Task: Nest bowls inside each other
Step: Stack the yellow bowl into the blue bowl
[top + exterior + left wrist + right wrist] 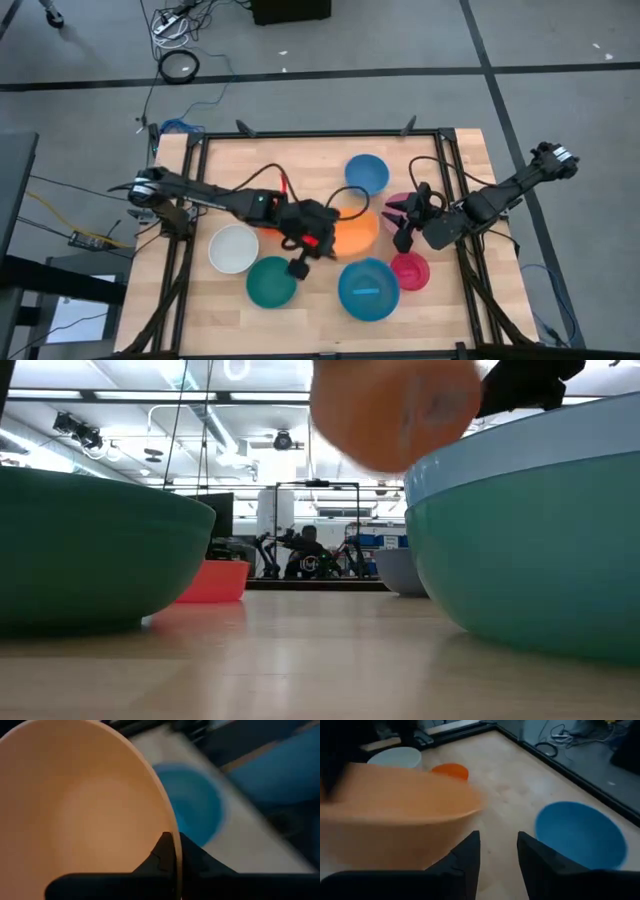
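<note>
My left tool (pixel 318 238) is clamped on the rim of the yellow-orange bowl (pixel 352 230); in the left wrist view one finger sits inside the bowl (pixel 85 815) and the other outside, pinching the wall between them. The bowl hangs above the middle of the tabletop (pixel 300 160), and from the low camera it shows as an orange shape (pixel 395 410) high in the air, clear of the wood.

My right tool (pixel 402 222) sits just to the right of that bowl, its fingers (pixel 467 855) parted with nothing between them, the orange wall (pixel 395 810) close in front of it.

Around them, a blue bowl (pixel 367 173) rests toward the far side of the tabletop, a pink bowl (pixel 398 206) shows partly under the right tool, and a small red bowl (pixel 410 271) lies just nearer than that. A larger blue bowl (pixel 368 290) sits at the near edge, a teal bowl (pixel 271 282) to its left, and a white bowl (pixel 233 248) left of that. A small orange-red bowl (pixel 450 771) sits beside the white one in the right wrist view.
</note>
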You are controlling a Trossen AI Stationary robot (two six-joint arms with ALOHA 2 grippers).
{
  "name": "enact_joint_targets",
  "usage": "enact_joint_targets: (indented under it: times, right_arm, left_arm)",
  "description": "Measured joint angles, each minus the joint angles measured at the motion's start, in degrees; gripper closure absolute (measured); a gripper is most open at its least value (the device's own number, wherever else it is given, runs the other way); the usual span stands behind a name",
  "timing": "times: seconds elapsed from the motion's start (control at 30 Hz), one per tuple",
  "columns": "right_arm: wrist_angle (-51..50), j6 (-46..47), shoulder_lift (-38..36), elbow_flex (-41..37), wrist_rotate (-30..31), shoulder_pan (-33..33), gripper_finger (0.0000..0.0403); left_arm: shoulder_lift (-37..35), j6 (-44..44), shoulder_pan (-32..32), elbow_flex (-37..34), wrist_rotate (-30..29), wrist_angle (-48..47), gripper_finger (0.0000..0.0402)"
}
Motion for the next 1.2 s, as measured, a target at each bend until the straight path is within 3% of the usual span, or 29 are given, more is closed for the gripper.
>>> enact_joint_targets:
  times: [0.1, 0.27, 0.67, 0.87, 1.2]
  right_arm:
    - [0.1, -0.1, -1.5, 0.0, 0.3, 0.0, 0.0289]
    - [0.2, -1.0, -5.9, 0.0, 1.5, 0.3, 0.0295]
    - [4.8, -9.8, -15.3, 0.0, 2.7, 0.4, 0.0300]
    - [4.8, -10.4, -15.1, 0.0, -1.4, 0.4, 0.0300]
    - [4.7, -8.8, -12.0, 0.0, -11.6, 0.6, 0.0300]
  left_arm:
    - [-0.1, -3.2, -1.3, 0.7, 5.7, 2.2, 0.0395]
    - [2.4, -6.6, -2.6, 0.6, 6.3, 3.7, 0.0395]
    - [13.4, -19.8, -2.6, 0.6, 9.1, 22.9, 0.0385]
    - [14.0, -25.9, -2.8, 0.6, 7.4, 26.2, 0.0348]
    - [14.0, -36.0, -6.2, 0.6, 2.4, 23.2, 0.0303]
